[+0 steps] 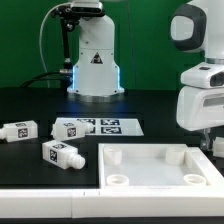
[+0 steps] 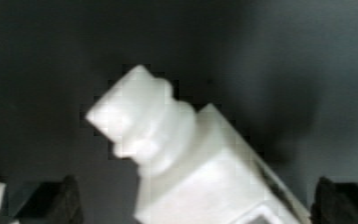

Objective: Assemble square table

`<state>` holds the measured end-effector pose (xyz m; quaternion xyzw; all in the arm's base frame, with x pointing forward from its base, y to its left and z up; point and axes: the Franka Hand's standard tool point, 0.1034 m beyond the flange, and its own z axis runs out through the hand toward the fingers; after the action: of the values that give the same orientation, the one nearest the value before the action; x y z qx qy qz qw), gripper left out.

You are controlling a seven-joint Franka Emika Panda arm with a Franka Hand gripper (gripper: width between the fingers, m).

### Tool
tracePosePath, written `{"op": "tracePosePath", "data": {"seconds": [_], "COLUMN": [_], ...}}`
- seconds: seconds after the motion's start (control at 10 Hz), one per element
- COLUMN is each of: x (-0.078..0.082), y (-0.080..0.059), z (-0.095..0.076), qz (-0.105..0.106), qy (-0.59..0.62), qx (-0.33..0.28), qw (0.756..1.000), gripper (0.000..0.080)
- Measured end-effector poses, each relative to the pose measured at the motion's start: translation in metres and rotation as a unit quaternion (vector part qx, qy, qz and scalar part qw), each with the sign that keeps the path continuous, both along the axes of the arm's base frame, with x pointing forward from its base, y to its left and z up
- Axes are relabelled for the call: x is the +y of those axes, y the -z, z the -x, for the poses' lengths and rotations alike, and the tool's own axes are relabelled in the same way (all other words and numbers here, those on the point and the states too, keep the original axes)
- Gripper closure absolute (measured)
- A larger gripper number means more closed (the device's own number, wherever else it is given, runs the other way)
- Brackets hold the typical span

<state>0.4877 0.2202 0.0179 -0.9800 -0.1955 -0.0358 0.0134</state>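
The white square table top lies flat at the front, rim up, with round sockets in its corners. Three white tagged legs lie on the black table at the exterior view's left: one, one and one. Another leg lies under my gripper, its threaded end showing. In the exterior view this leg is at the right, just behind the top's far right corner. My gripper is low over it. In the wrist view the gripper is open, its dark fingers standing apart from the leg on both sides.
The marker board lies behind the table top, in front of the white robot base. A white ledge runs along the front edge.
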Motion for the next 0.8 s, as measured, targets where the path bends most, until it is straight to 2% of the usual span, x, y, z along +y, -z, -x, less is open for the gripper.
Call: {"op": "tracePosePath", "data": {"seconds": [0.1,0.3,0.4,0.5,0.6,0.7,0.8], "x": [0.0,-0.003,-0.014,-0.024,-0.03,-0.044,-0.059], "y": [0.0,0.0,-0.006,-0.01,-0.012,-0.018,-0.029], "z": [0.0,-0.001,-0.004,0.002,0.014,0.024,0.028], "qz": [0.0,0.001,0.004,0.006,0.008,0.013,0.014], "qy": [0.0,-0.002,-0.006,-0.005,-0.015,-0.043,-0.041], "qx": [0.0,0.001,0.004,0.005,0.008,0.01,0.005], "qw": [1.0,1.0,1.0,1.0,1.0,0.999,0.999], "gripper": [0.015,0.0401,0.0401,0.0518,0.0517,0.0517,0.0517]}}
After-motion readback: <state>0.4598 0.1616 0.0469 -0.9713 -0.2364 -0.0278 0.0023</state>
